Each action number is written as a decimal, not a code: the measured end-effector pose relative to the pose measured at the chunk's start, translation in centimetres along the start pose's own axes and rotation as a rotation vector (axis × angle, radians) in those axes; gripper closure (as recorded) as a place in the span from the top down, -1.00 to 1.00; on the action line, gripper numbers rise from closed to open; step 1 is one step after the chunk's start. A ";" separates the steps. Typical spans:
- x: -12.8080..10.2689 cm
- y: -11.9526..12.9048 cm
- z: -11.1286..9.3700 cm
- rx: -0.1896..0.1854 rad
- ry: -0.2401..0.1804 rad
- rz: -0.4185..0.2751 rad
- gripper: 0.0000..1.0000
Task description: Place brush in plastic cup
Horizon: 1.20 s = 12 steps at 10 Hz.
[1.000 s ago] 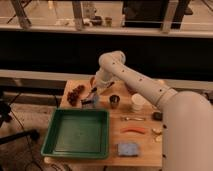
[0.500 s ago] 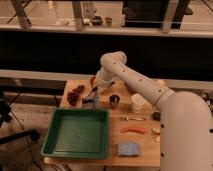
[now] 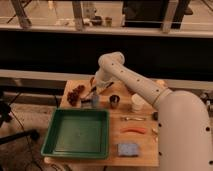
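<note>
Arm bent, tool (image 3: pixel 94 91) above plastic cup (image 3: pixel 95 101).

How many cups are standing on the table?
3: the plastic cup below the claw, a small metal cup beside it, and a white cup further right. The arm may hide others.

white rounded arm (image 3: pixel 145 90), small dark dots along casing; hand (image 3: pixel 96 91) at table's back edge.

Around the green tray (image 3: pixel 77 134) on the tan wooden surface (image 3: pixel 145 145): a pale blue-grey plastic cup (image 3: pixel 95 100), black-handled brush (image 3: pixel 100 89) at the gripper (image 3: pixel 93 91), white cup (image 3: pixel 137 102), orange carrot (image 3: pixel 134 130), blue sponge (image 3: pixel 128 149).
</note>
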 end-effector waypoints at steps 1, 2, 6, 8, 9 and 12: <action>0.0 -0.3 -0.2 0.004 0.017 -0.010 -1.00; 0.1 -0.5 -0.4 0.007 0.034 -0.019 -1.00; 0.4 -1.8 -1.8 0.029 0.114 -0.062 -1.00; 0.9 -2.1 -1.8 0.035 0.138 -0.073 -1.00; 1.2 -2.3 -1.8 0.041 0.149 -0.081 -1.00; 2.2 -3.1 -2.0 0.074 0.185 -0.120 -1.00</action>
